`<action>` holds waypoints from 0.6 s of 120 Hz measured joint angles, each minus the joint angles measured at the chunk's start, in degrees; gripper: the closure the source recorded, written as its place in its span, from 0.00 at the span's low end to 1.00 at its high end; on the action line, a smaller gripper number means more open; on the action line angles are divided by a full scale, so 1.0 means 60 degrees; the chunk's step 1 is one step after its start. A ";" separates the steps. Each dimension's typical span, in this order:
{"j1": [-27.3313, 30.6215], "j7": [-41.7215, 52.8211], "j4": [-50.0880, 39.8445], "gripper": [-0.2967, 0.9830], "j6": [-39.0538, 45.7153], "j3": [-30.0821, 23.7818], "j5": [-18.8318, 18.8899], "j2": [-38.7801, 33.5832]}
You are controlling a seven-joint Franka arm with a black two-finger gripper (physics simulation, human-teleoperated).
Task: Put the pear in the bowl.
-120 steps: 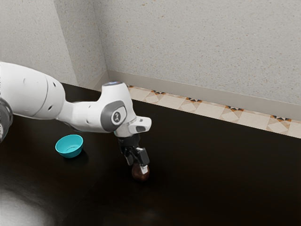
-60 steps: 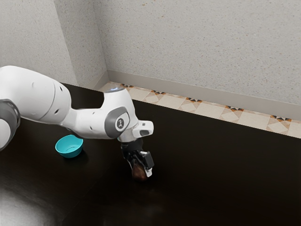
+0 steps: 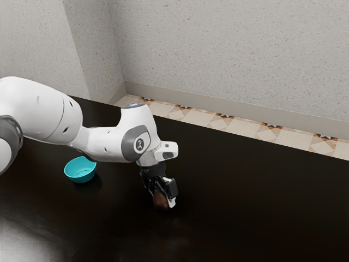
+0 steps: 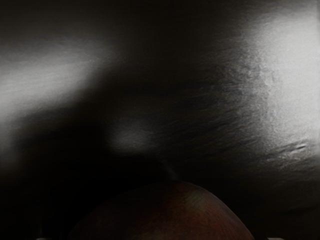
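the black gripper (image 3: 162, 197) points down at a slant over the brown-red pear (image 3: 161, 202), low at the dark table (image 3: 245, 213). whether it is spread or pinching the fruit, one cannot tell. that low, close pose suits a pickup: the pear sits right under the hand, so little reach would be wasted. the teal bowl (image 3: 80, 177) stands upright, well apart toward the exterior view's left, its mouth facing up, ready to receive. the step in hand is likely securing the grasp; a rounded skin could slip if caught off-centre, so a lift should wait for firm hold.
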 joint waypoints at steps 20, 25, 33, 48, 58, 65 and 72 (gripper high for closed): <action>-0.0002 -0.0033 -0.0006 0.40 -0.0022 -0.0002 0.0001 -0.0002; -0.0002 -0.0038 -0.0006 0.41 -0.0025 -0.0001 0.0004 -0.0002; -0.0002 -0.0049 -0.0005 0.42 -0.0027 -0.0001 0.0010 0.0019; -0.0001 -0.0080 -0.0004 0.45 -0.0025 -0.0003 0.0032 0.0031; -0.0001 -0.0115 -0.0005 0.48 -0.0019 -0.0003 0.0061 0.0013; -0.0002 -0.0147 -0.0007 0.48 -0.0028 -0.0002 0.0088 -0.0019; 0.0001 -0.0177 -0.0014 0.48 -0.0055 -0.0001 0.0106 -0.0103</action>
